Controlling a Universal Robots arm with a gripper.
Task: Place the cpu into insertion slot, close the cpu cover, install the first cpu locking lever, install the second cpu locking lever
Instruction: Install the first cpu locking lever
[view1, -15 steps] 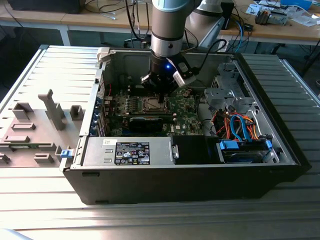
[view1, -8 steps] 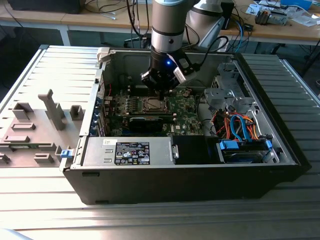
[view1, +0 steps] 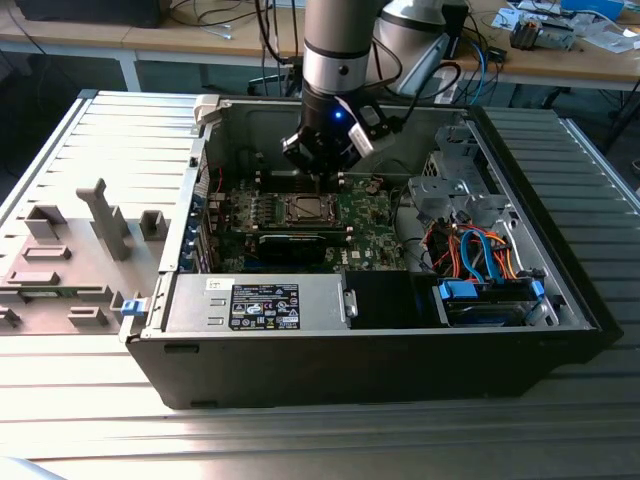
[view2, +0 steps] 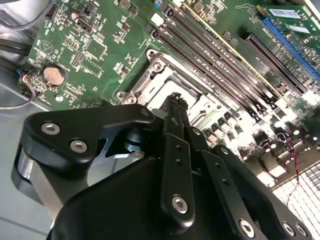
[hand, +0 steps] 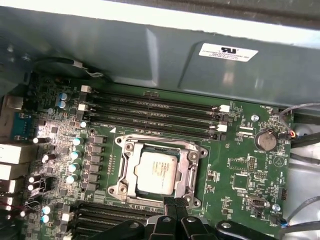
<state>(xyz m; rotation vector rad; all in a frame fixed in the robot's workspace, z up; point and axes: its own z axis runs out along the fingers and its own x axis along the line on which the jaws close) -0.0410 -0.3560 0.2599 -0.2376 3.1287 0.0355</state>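
1. Inside the open computer case lying on the bench, the arm reaches down over the green motherboard.
2. Down at the board, the gripper hangs just above the edge of the insertion slot; in both wrist views its fingers are pressed together, with nothing between them.
3. The cpu lies flat in the insertion slot, silver face up, as the first wrist view shows.
4. The cpu cover lies down around the chip as a silver frame; whether any locking lever is latched I cannot tell.
5. In the second wrist view the closed fingertips sit over the socket's silver frame; whether they touch it I cannot tell.
6. Beside the socket run four long memory slots.
7. Toward the exterior view's right, blue and orange cables loop near a drive bay.
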